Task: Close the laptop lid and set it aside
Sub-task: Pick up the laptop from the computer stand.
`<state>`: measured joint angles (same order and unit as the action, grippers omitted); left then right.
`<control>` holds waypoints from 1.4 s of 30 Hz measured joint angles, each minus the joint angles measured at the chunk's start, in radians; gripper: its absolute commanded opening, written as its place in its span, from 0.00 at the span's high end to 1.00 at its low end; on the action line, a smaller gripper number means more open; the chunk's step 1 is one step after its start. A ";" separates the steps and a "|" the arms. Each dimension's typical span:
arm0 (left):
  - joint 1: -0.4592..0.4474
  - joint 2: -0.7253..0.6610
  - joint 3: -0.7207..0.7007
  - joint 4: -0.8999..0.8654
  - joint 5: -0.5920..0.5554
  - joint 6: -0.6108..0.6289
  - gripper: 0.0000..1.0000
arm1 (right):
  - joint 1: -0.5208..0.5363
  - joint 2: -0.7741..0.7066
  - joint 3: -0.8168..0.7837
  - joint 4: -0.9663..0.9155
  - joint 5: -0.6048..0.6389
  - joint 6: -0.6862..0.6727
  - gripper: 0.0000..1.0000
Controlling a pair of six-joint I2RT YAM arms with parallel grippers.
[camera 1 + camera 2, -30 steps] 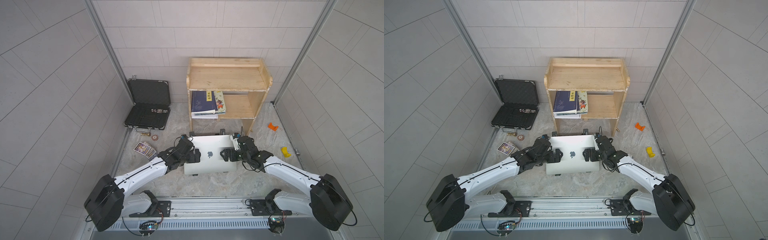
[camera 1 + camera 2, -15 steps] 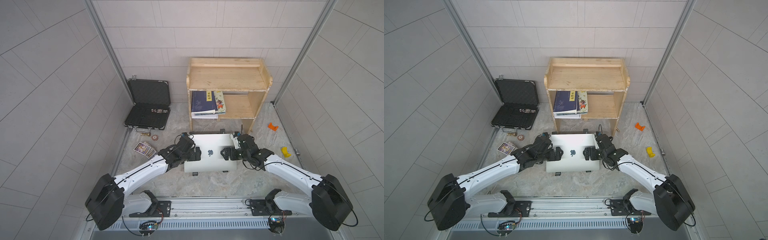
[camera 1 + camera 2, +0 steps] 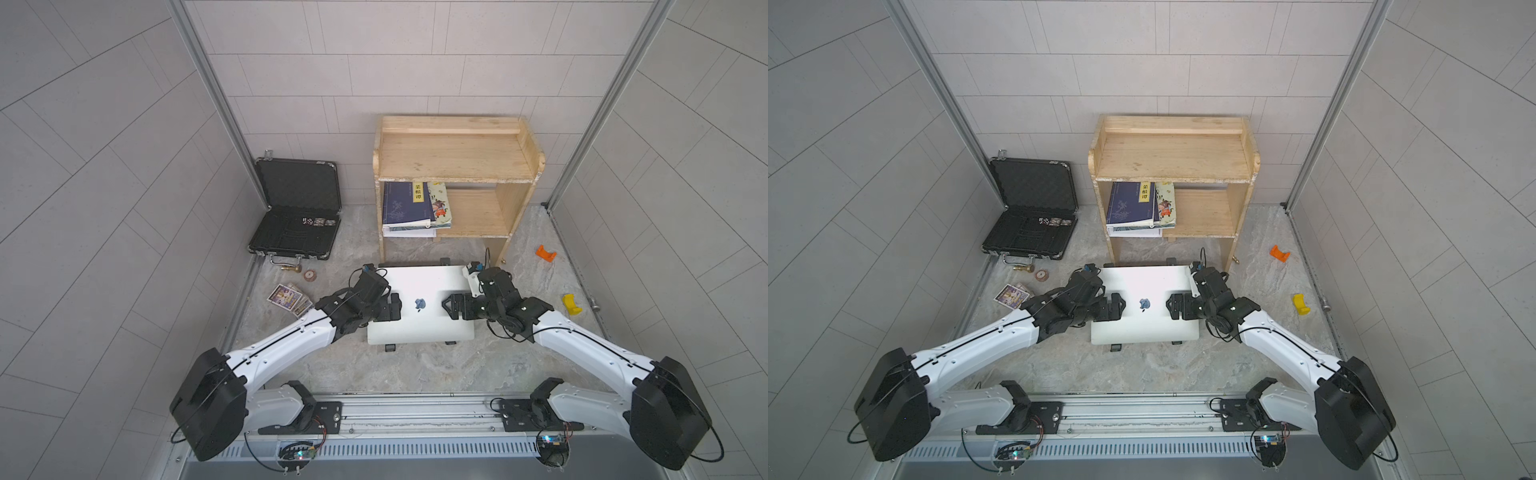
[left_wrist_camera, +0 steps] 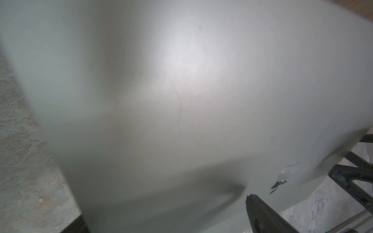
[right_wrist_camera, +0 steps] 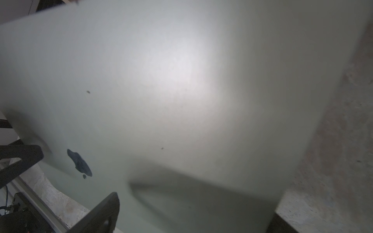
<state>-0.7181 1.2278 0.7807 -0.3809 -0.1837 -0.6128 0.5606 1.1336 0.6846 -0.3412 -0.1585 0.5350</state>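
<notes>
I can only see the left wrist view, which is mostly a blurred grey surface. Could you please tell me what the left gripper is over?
Observer: The left gripper is open above the closed laptop lid, on the robot's left of the apple logo.
Operator: Thank you. Where is the right gripper?
Observer: The right gripper is open too, facing it from the logo's other side.
Operator: And what stands beyond the lid?
Observer: A wooden shelf, with books on its lower level.
</notes>
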 measured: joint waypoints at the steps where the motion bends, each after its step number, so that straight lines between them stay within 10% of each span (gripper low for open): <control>1: 0.000 -0.003 0.000 -0.004 0.000 0.000 0.00 | 0.000 -0.012 0.000 -0.001 -0.002 0.002 0.04; 42: 0.000 -0.121 0.033 -0.139 -0.025 -0.053 0.00 | -0.029 -0.199 -0.051 0.084 -0.100 0.187 0.29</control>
<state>-0.7181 1.1072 0.8139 -0.5198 -0.2089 -0.6655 0.5312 0.9348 0.6331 -0.2577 -0.2581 0.7216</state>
